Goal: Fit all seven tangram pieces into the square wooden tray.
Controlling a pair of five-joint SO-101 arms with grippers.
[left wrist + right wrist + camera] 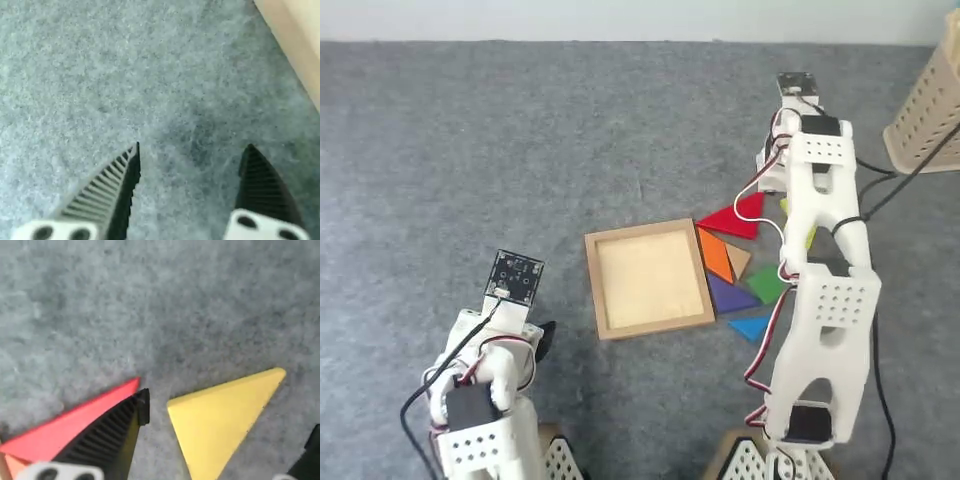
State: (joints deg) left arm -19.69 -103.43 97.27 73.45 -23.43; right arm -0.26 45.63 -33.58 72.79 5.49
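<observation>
Grey felt (pixel 470 150), coarse and fuzzy, covers the counter. On it the square wooden tray (pixel 650 280) lies empty between the two arms, pale, with a raised rim. All the pieces lie outside it, clustered just beside the rim on the robot's right: the red triangle (pixel 735 218), an orange piece (pixel 715 255), a tan piece (pixel 738 258), a purple triangle (pixel 728 295), a green piece (pixel 767 285) and a blue triangle (pixel 750 326). They are flat, smooth and sharp-cornered.

The yellow triangle (pixel 215 430) lies farthest from the tray, past the red one and largely under the right arm in the high view. The right pincer (pixel 228 417) hangs over it with its ribbed black fingers wide apart. One finger (pixel 120 435) overlaps the red triangle's edge; the other shows just past the yellow one's far side. The yellow triangle's length runs roughly along the fingers, so closing would probably meet its slanted edges.

The left pincer (pixel 193 150) is also spread, over bare felt, the tray's rim (pixel 295 40) near. The right arm is far nearer the pieces.
</observation>
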